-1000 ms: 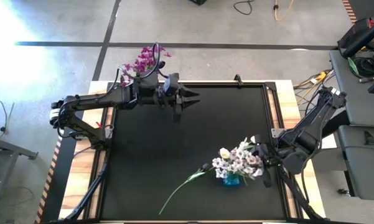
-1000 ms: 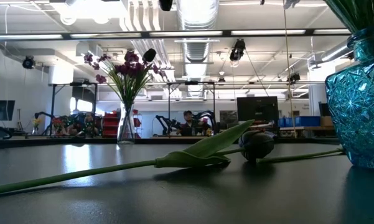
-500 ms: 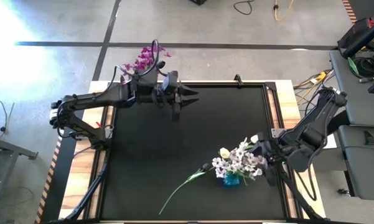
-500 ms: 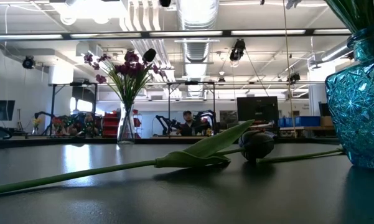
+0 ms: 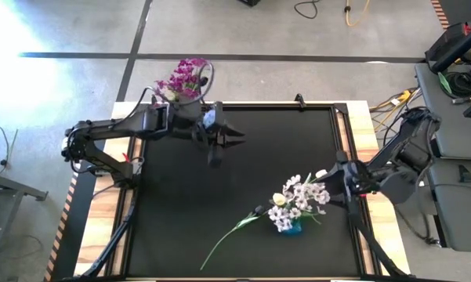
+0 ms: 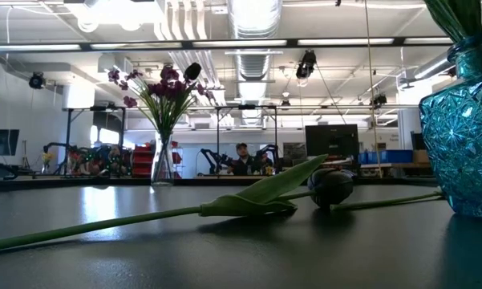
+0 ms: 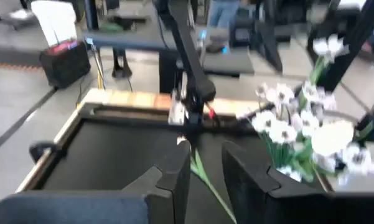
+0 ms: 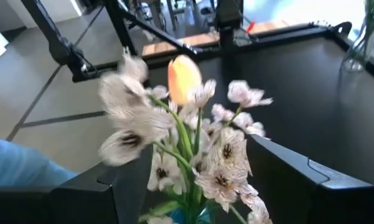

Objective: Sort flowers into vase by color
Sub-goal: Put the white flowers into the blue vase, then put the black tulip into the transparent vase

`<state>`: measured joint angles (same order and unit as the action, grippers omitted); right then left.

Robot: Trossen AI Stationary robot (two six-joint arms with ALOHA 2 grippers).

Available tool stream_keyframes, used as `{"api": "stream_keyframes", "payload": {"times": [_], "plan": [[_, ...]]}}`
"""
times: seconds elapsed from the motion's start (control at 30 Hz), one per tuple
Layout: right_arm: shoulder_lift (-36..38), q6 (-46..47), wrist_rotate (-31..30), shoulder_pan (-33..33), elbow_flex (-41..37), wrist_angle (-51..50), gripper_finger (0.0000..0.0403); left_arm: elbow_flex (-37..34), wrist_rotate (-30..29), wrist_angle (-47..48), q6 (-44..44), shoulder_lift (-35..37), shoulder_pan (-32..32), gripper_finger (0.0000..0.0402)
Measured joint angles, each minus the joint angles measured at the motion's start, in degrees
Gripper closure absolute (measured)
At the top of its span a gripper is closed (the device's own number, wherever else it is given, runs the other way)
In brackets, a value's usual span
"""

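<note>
White blossom clusters with cream tulip buds (image 5: 296, 200) stand in a blue glass vase (image 6: 463, 120) near the table's right edge. My right gripper (image 5: 327, 185) is open and level with the blossoms on their right, one finger on either side of them (image 8: 193, 155) in the right wrist view. A dark-bud flower (image 5: 257, 211) lies flat on the table on its long stem (image 6: 144, 218). Magenta sprays (image 5: 182, 77) stand in a clear vase (image 6: 163, 159) at the far left corner. My left gripper (image 5: 237, 135) hovers open beside them, over the far-left table. My right gripper has its open fingers (image 8: 286, 174) on either side of the bouquet's outer white blossoms (image 8: 227, 152), coming level from the table's right. I cannot tell whether they touch the blossoms.
The black mat has a raised frame (image 5: 298, 104) along its far edge and wooden strips (image 5: 110, 204) at both sides. Bare mat lies between the two vases. A person (image 6: 242, 154) shows far off in the room behind.
My right gripper has moved toward the far edge and swung round to face the white bouquet from the right. My left gripper has drawn back slightly toward the table's left and near side and tipped downward. The dark-bud flower has stayed where it was.
</note>
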<state>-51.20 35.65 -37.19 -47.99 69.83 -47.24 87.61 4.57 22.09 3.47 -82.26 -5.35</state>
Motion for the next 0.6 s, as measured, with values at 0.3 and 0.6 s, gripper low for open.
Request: {"api": "stream_keyframes", "payload": {"times": [0.3, 0.6], "plan": [[-0.09, -3.34, -0.42, 0.0, 5.6, -2.2, 0.0151, -0.01, -2.5, 9.62, 5.18, 0.09, 5.37, 0.0325], [-0.35, -3.33, -2.52, 0.0, 9.05, -5.07, 0.0162, -0.94, -2.57, 20.68, 18.89, 0.13, 12.26, 0.0325]]}}
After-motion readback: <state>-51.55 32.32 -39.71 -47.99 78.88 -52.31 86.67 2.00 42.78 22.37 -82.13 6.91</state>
